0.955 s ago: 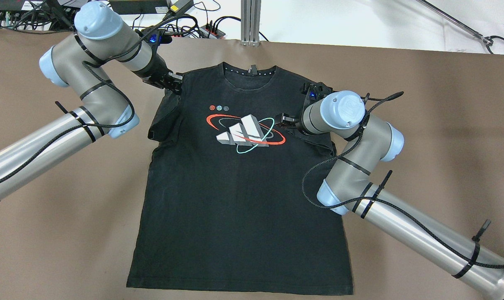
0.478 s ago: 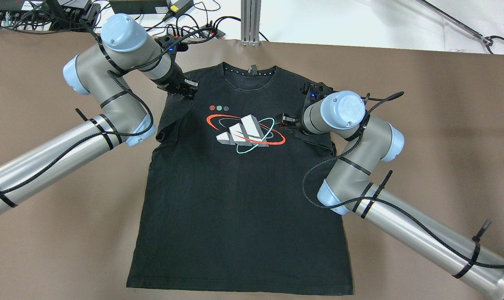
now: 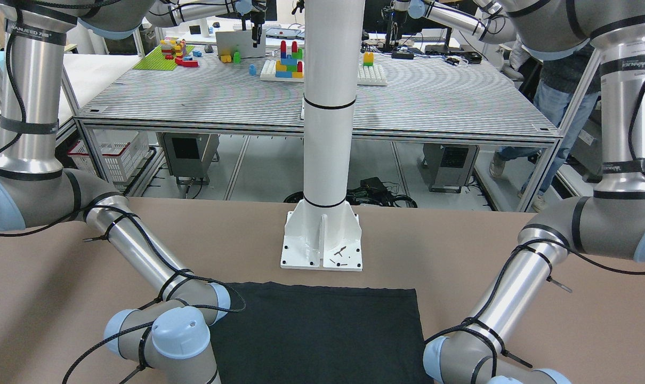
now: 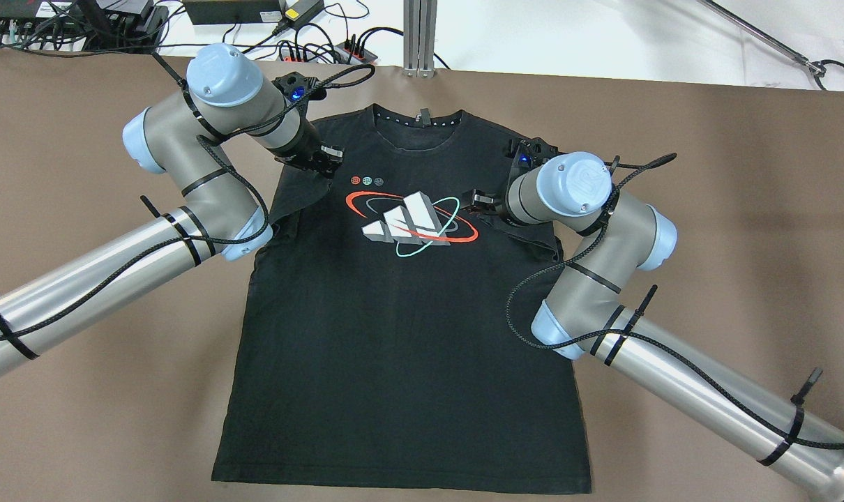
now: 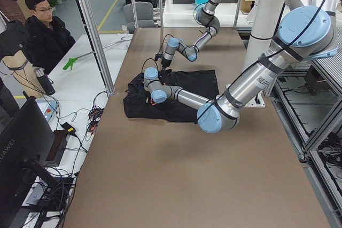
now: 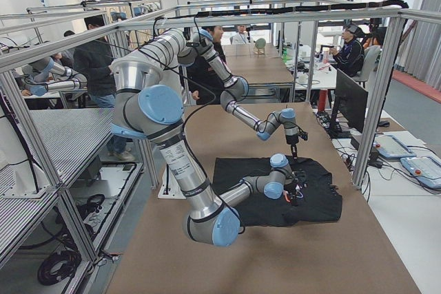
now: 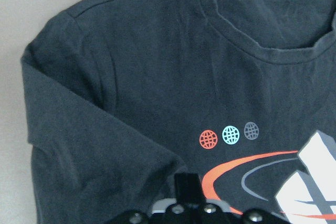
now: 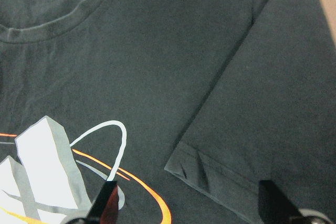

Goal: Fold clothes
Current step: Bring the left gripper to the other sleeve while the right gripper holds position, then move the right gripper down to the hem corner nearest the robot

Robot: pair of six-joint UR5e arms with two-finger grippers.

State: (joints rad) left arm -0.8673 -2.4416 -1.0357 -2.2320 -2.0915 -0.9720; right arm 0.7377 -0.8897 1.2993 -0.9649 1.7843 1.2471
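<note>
A black T-shirt (image 4: 401,314) with a white, red and teal logo (image 4: 411,223) lies face up on the brown table (image 4: 729,181), collar at the far side. My left gripper (image 4: 328,159) is shut on the shirt's left sleeve and holds it over the chest, near three small dots (image 7: 230,136); it also shows in the left wrist view (image 7: 187,187). My right gripper (image 4: 479,202) is open, its fingers (image 8: 107,200) spread just above the shirt. The right sleeve's cuff (image 8: 215,177) lies folded onto the body. The hem (image 3: 317,320) shows below the white pillar (image 3: 325,133).
Cables and power strips (image 4: 303,42) lie along the table's far edge beside an aluminium post (image 4: 419,35). The pillar's base plate (image 3: 322,248) stands just behind the hem. A person (image 5: 45,30) sits beyond the far side.
My left gripper has moved right and toward the logo, drawing the left sleeve over the shirt's chest. The right arm has not moved.
</note>
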